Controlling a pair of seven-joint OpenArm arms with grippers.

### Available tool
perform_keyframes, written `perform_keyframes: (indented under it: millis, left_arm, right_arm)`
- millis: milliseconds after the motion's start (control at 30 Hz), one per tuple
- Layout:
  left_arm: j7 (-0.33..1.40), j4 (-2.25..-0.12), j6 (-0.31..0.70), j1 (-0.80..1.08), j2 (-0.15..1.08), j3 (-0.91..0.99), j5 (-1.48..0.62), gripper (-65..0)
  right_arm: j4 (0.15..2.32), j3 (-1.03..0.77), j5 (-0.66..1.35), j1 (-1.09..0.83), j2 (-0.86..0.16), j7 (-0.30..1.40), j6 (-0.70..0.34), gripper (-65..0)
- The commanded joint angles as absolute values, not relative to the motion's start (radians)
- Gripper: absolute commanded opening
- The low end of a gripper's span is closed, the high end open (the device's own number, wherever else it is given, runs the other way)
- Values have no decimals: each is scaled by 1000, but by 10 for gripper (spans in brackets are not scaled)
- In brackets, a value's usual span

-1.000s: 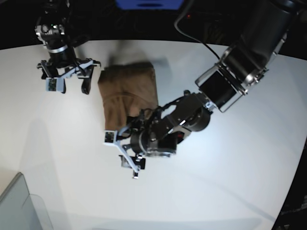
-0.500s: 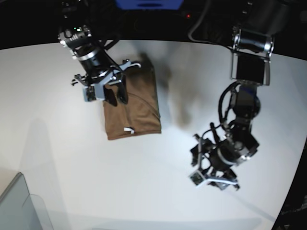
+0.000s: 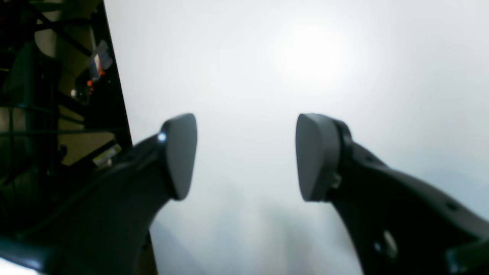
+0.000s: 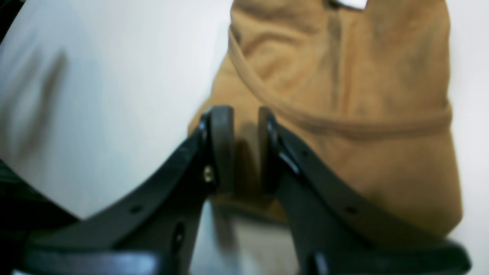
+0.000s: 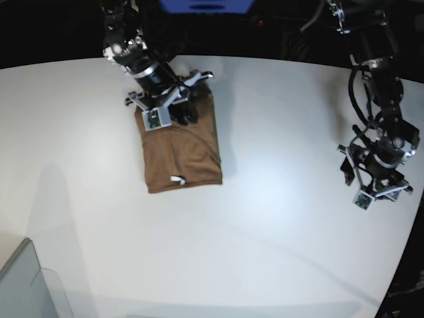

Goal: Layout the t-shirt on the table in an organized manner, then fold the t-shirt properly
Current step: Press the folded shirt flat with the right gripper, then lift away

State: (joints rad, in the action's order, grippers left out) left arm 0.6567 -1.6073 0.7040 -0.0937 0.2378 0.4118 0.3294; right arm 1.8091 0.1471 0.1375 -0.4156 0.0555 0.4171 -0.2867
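Observation:
The brown t-shirt point(image 5: 182, 156) lies folded into a compact rectangle on the white table point(image 5: 265, 232), its small white tag point(image 5: 177, 179) at the near edge. My right gripper point(image 5: 177, 118) is raised over the shirt's far end. In the right wrist view its narrow jaws point(image 4: 244, 126) hang above the edge of the t-shirt point(image 4: 344, 95). Far from the cloth, by the table's right side, my left gripper point(image 5: 374, 185) hovers. The left wrist view shows it point(image 3: 246, 152) part open over bare tabletop with nothing between the pads.
A grey translucent bin corner point(image 5: 26, 285) sits at the near left. The table's curved edge point(image 3: 114, 76) runs close beside the left gripper, with dark floor and frames beyond it.
The left arm swung away from the shirt to the table's right side. The right arm moved over the shirt's far end and its jaws closed from wide to narrow above the cloth.

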Motion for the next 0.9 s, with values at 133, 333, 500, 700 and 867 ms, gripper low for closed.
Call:
perform_keyframes:
  millis: [133,333,500,700,867]
  left_arm:
    - [641,-1635,698,-79,245,417,321,-255]
    - [641,-1655,698,-62,228,417,328,-255]
    - [641,-1679,698,-50,229,418,328,-255]
    - [641,-1701,698,-19,229,418,328,-255]
    - [641,-1702,698,-16,229,418,328,-255]
  right_arm:
    - [1787,151,147,-449,51,397,-292,-552]
    - [1682,185,147,-438,31,394,-292,-553]
    - [1672,182,147,-446,30,317,-292,-553]
    - [1859,179,147,-516,4,249,-292,-552]
    - [1980,151,147,-533,-13,240,-292,-550]
